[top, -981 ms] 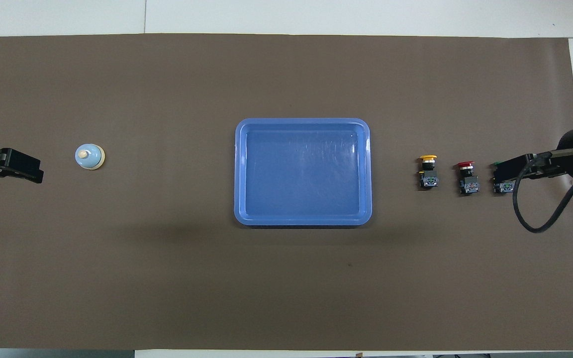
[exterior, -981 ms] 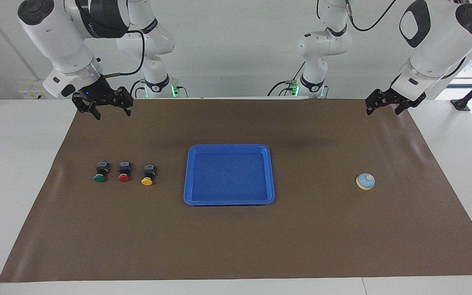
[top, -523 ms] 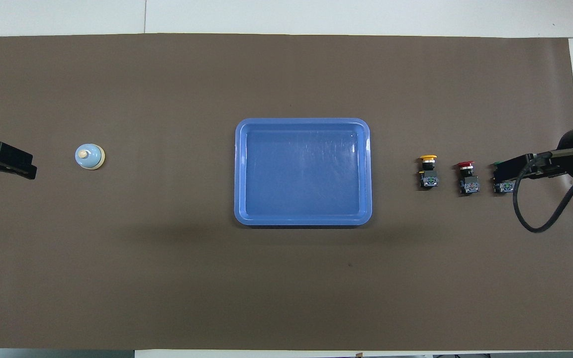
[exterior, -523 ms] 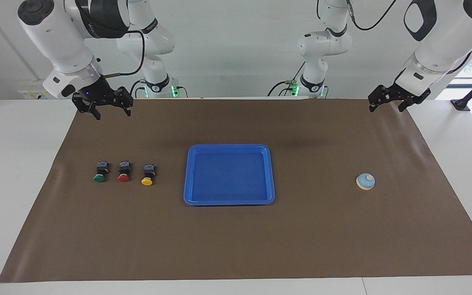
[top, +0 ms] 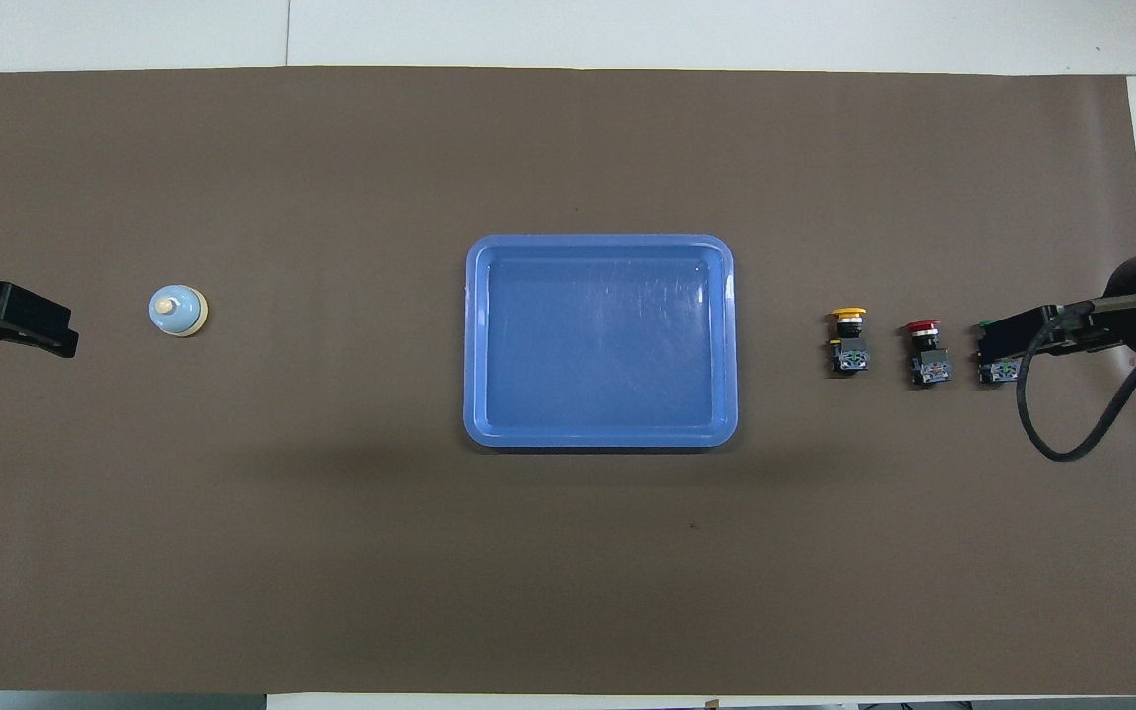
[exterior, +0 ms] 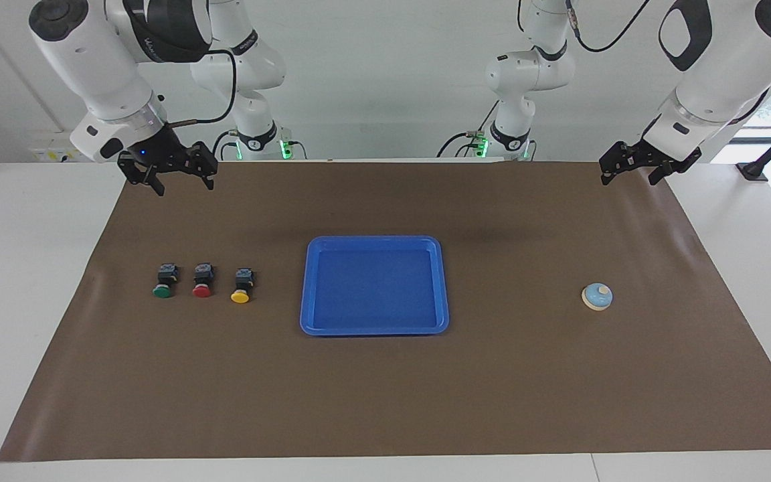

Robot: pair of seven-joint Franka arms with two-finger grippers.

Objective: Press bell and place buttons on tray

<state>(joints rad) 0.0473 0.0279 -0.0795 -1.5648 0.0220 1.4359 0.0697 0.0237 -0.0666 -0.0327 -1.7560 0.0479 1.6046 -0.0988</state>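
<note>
The bright blue tray [exterior: 374, 314] lies bare at the middle of the brown mat; it also shows in the overhead view [top: 601, 394]. The green button [exterior: 162, 281], red button [exterior: 202, 280] and yellow button [exterior: 241, 286] lie in a row beside it toward the right arm's end. The light-blue bell [exterior: 597, 296] stands alone toward the left arm's end. My right gripper [exterior: 183, 186] is open, raised over its end of the mat; in the overhead view it [top: 1007, 345] covers part of the green button [top: 1000, 372]. My left gripper [exterior: 628, 178] is open, raised over its end of the mat.
The brown mat [exterior: 385, 402] covers most of the white table [exterior: 31, 268]. In the overhead view the bell [top: 177, 311], yellow button [top: 850, 343] and red button [top: 924, 353] lie level with the tray. A black cable [top: 1051, 434] hangs from the right wrist.
My left gripper has drifted slightly up and toward its end of the table. The right arm, buttons, bell and tray have not moved.
</note>
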